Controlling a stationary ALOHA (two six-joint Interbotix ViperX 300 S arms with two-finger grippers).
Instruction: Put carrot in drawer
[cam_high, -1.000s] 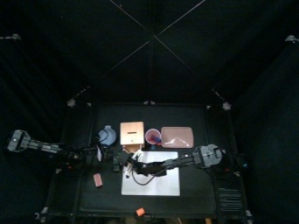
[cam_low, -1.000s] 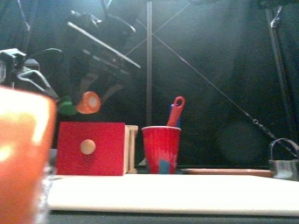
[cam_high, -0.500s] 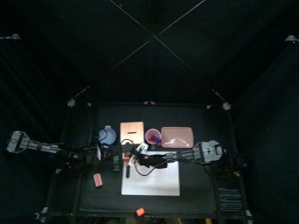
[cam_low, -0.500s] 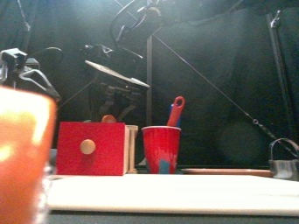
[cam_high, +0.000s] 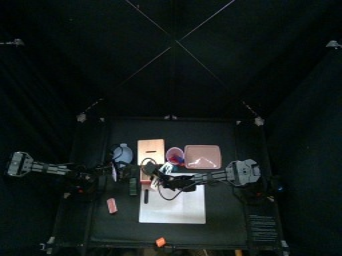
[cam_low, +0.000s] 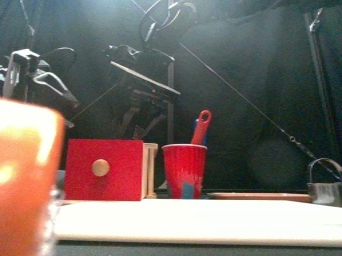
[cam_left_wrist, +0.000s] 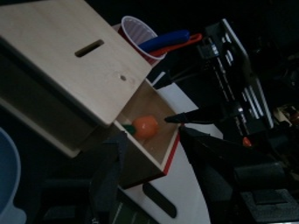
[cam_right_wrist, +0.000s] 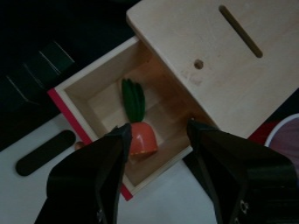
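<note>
left arm: comes in from the left of the black counter (cam_high: 94, 222), hanging beside the box. Left gripper (cam_high: 118, 179) holds nothing; its own jaws don't show clearly in its wrist view, but they stand wide apart.
drawer: small tan wooden box with a red-fronted pull-out section (cam_right_wrist: 122, 112), pulled out and open on top. Red front with a round knob faces the front camera (cam_low: 104, 169).
carrot: tiny bright orange piece with a green leafy top (cam_right_wrist: 142, 140), lying on the floor of the open pull-out section. Left wrist view agrees: orange blob inside the tray (cam_left_wrist: 145, 127).
carrot axis: runs green-end to orange-end, roughly along the gap between the right jaws, orange end nearer the jaws.
right gripper: over the open section (cam_right_wrist: 156, 133), jaws spread wide, one either side of the carrot. Can't tell whether a fingertip touches it. No clamp on it.
nearer arm: right, directly above the carrot; left sits off to the box's side.
key relation: carrot is straight below and between the right jaws, already inside the drawer. My read: placement done, so the move that matters is straight up and out without dragging the carrot.
red cup: red plastic cup with a red-handled tool in it (cam_low: 185, 170), just right of the drawer, clear of both arms.
</note>
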